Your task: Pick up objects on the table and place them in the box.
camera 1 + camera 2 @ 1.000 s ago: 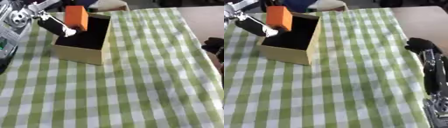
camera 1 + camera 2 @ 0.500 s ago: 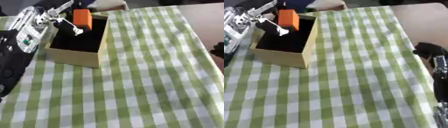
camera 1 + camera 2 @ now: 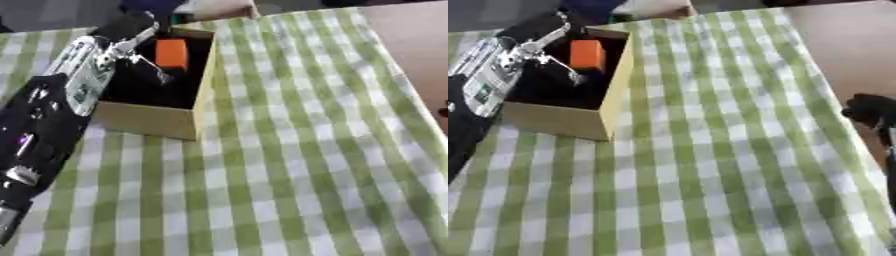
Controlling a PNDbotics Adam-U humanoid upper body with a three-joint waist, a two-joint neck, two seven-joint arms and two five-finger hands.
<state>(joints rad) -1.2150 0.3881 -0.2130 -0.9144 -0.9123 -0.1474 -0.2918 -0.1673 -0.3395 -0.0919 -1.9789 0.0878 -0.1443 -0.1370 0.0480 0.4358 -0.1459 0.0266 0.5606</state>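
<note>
The left robot hand hung over the box on the tabletop; its fingers looked spread, clear of the orange block, which sat inside the box, presumably so it could drop in; the right robot hand idled at the edge, fingers unreadable.

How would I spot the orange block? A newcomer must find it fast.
On the green checked tablecloth stands an open tan box with a dark inside. The orange block is within it, by the left hand, the only bright orange thing.

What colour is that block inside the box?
Orange block, clearest in the right eye view.
</note>
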